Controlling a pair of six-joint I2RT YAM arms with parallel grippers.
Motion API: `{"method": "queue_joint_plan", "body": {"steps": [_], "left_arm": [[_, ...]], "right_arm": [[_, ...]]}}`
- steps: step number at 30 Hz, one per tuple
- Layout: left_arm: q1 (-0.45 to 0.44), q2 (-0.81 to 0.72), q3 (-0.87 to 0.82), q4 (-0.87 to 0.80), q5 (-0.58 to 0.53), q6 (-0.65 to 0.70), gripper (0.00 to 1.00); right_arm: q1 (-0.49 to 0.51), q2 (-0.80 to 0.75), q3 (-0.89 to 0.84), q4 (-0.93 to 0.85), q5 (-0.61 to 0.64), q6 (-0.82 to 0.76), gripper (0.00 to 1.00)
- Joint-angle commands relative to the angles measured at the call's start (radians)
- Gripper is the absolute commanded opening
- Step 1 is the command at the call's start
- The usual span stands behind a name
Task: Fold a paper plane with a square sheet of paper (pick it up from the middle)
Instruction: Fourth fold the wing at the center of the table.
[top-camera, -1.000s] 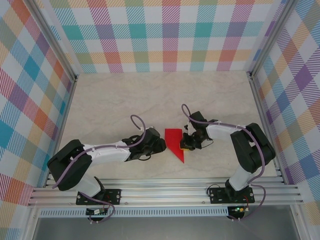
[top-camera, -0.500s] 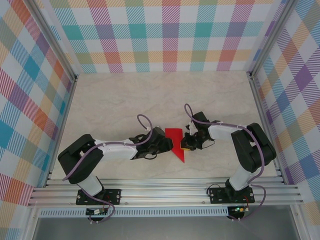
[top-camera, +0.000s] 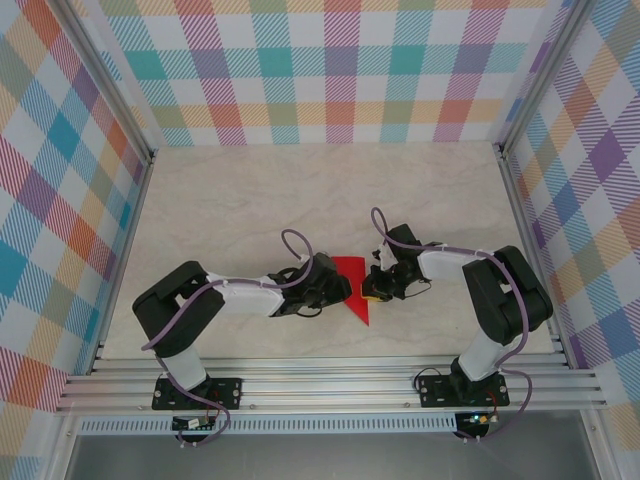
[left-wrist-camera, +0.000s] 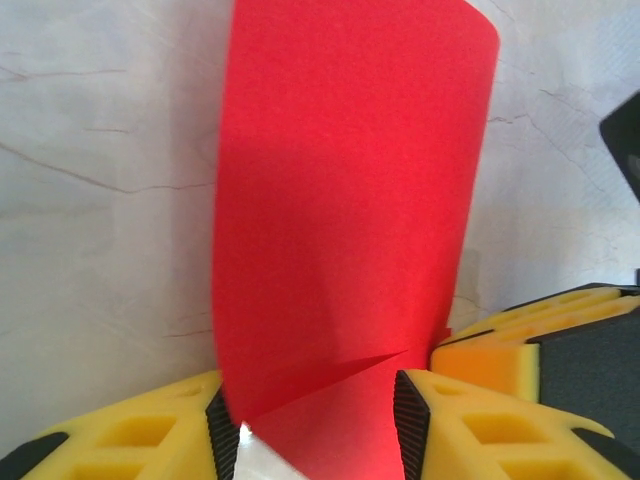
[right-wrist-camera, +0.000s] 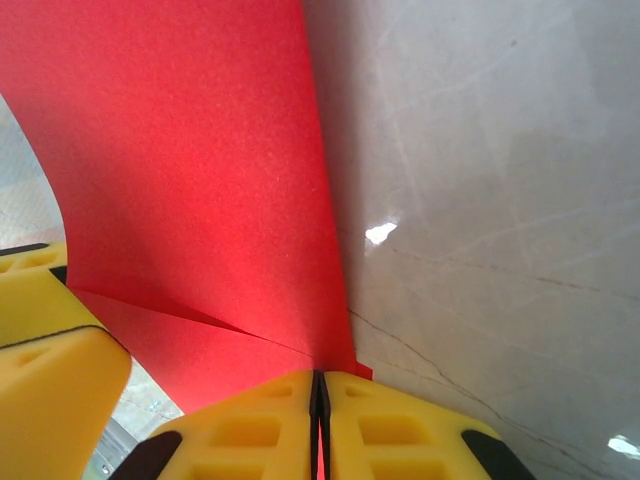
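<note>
Marble table (top-camera: 250, 200): left gripper (left-wrist-camera: 318, 415) has slid in, jaws apart astride plane (top-camera: 350, 280). My right gripper (right-wrist-camera: 318, 390) clenches it; crease next.

R claw (right-wrist-camera: 318, 385) clamps edge of red paper plane (right-wrist-camera: 190, 170).
</note>
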Motion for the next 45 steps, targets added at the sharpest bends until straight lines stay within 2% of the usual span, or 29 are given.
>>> {"method": "queue_joint_plan", "body": {"steps": [1, 13, 16, 19, 23, 28, 31, 35, 38, 43, 45], "left_arm": [[-0.012, 0.022, 0.037, 0.042, 0.032, 0.002, 0.44], [-0.012, 0.027, 0.071, -0.003, 0.035, 0.030, 0.32], [-0.012, 0.022, 0.074, -0.018, 0.032, 0.034, 0.23], [-0.012, 0.029, 0.096, -0.060, 0.035, 0.040, 0.10], [-0.012, 0.042, 0.129, -0.137, 0.023, 0.028, 0.05], [-0.012, 0.059, 0.153, -0.195, 0.008, 0.005, 0.04], [-0.012, 0.061, 0.164, -0.209, 0.011, -0.009, 0.05], [-0.012, 0.066, 0.187, -0.236, 0.009, -0.014, 0.04], [-0.012, 0.071, 0.197, -0.235, 0.018, -0.013, 0.05], [-0.012, 0.074, 0.211, -0.240, 0.024, -0.012, 0.05], [-0.012, 0.074, 0.212, -0.241, 0.025, -0.014, 0.05]], "right_arm": [[-0.011, 0.022, -0.027, -0.010, 0.037, -0.028, 0.12], [-0.016, 0.022, -0.023, -0.010, 0.043, -0.034, 0.12], [-0.016, 0.025, -0.018, -0.015, 0.052, -0.036, 0.13], [-0.015, 0.024, -0.014, -0.017, 0.059, -0.038, 0.13], [-0.015, -0.006, -0.012, -0.018, 0.056, -0.039, 0.15], [-0.016, -0.120, -0.020, -0.041, 0.099, -0.045, 0.26], [-0.016, -0.189, -0.048, -0.040, 0.118, -0.053, 0.29], [-0.013, -0.261, -0.115, 0.021, 0.082, -0.043, 0.30], [-0.010, -0.302, -0.168, 0.092, 0.011, -0.030, 0.32], [0.026, -0.261, -0.167, 0.138, -0.064, -0.009, 0.24], [0.041, -0.226, -0.153, 0.131, -0.058, -0.007, 0.21]]}}
